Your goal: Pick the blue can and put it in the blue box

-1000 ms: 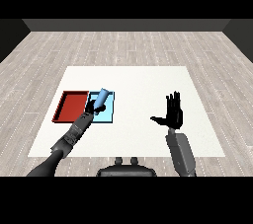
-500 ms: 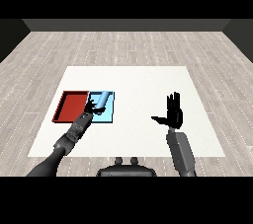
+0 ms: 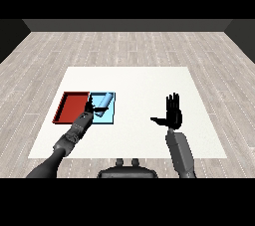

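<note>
So from where I'm standing, the blue can (image 3: 102, 104) is right over the light blue tray (image 3: 110, 117), tipped over a fair bit, with its long axis running from lower left up to upper right. The left hand (image 3: 91, 106) is at the can's lower left end, on the tray's left edge beside the red tray (image 3: 72, 106). Its fingers are opened out, pointing up, with only the thumb reaching across the can, but honestly it's too dark and small there for me to say whether the thumb is touching it.

The can is already on the tray side of the hand, so I'd guess the next bit is just backing off to the lower left.

The right hand (image 3: 172, 115) is well apart on the white table (image 3: 144, 80), fingers straight up, thumb out, holding nothing.
</note>
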`<action>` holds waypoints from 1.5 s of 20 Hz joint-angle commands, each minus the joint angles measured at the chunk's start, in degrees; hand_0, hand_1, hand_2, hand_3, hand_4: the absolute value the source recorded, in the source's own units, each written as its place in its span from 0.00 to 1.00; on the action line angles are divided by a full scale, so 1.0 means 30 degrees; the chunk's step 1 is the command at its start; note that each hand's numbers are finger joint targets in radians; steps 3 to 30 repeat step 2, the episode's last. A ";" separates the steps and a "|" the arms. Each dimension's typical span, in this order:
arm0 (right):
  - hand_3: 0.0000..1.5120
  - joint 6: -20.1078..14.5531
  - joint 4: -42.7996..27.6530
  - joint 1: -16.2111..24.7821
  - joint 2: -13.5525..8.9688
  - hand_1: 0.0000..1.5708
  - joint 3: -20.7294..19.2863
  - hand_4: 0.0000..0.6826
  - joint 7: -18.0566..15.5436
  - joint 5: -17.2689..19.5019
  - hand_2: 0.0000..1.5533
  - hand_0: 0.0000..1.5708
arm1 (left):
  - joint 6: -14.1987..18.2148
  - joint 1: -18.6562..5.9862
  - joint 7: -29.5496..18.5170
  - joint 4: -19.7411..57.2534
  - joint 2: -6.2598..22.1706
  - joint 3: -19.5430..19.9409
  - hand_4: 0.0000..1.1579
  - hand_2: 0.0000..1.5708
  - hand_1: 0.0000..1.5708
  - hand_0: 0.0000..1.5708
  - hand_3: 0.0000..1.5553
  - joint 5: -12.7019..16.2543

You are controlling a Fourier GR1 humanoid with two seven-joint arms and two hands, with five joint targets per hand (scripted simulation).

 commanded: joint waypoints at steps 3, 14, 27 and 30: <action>0.00 0.0687 -0.0499 0.0063 -0.1018 0.00 -0.0329 0.00 0.0625 -0.0147 0.00 0.00 | 0.0016 -0.0233 -0.3288 -0.1590 0.0442 0.1199 0.00 0.00 0.00 0.00 0.00 0.0731; 0.00 0.0687 -0.0499 0.0063 -0.1018 0.00 -0.0329 0.00 0.0625 -0.0147 0.00 0.00 | 0.0016 -0.0233 -0.3288 -0.1590 0.0442 0.1199 0.00 0.00 0.00 0.00 0.00 0.0731; 0.00 0.0687 -0.0499 0.0063 -0.1018 0.00 -0.0329 0.00 0.0625 -0.0147 0.00 0.00 | 0.0016 -0.0233 -0.3288 -0.1590 0.0442 0.1199 0.00 0.00 0.00 0.00 0.00 0.0731; 0.00 0.0687 -0.0499 0.0063 -0.1018 0.00 -0.0329 0.00 0.0625 -0.0147 0.00 0.00 | 0.0016 -0.0233 -0.3288 -0.1590 0.0442 0.1199 0.00 0.00 0.00 0.00 0.00 0.0731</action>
